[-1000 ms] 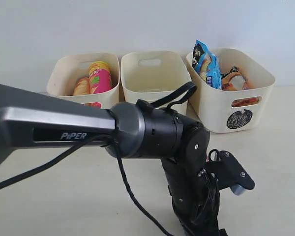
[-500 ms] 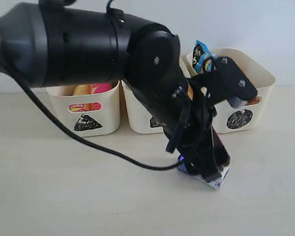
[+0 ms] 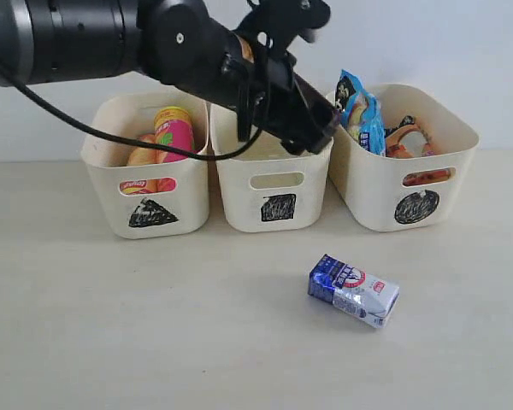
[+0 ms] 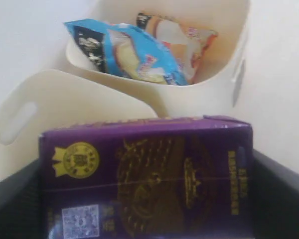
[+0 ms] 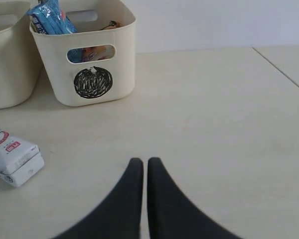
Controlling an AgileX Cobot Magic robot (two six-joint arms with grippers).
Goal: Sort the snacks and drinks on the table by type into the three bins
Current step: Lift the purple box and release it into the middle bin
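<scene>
My left gripper (image 3: 311, 122) hangs over the rim between the square bin (image 3: 274, 184) and the circle bin (image 3: 427, 175). It is shut on the dark purple carton (image 4: 144, 179), whose gold print fills the left wrist view between the dark fingers (image 4: 281, 194). The white and blue carton (image 3: 353, 290) lies on its side on the table (image 3: 111, 325), in front of the bins. The triangle bin (image 3: 124, 175) holds the pink tube (image 3: 173, 135) and a yellow one (image 3: 141, 149). In the circle bin sit the blue packet (image 3: 363, 111) and orange packet (image 3: 406, 137). My right gripper (image 5: 140, 162) is shut and empty, well above the table.
The three bins stand in a row against the white back wall. In the right wrist view the white and blue carton (image 5: 12, 154) lies left of my fingers, the circle bin (image 5: 89, 64) beyond it, and a table edge (image 5: 284, 69) runs at the far right.
My left arm has risen from low at the table's front and swung back over the bins with the purple carton. The white and blue carton now lies uncovered. The right gripper stayed shut.
</scene>
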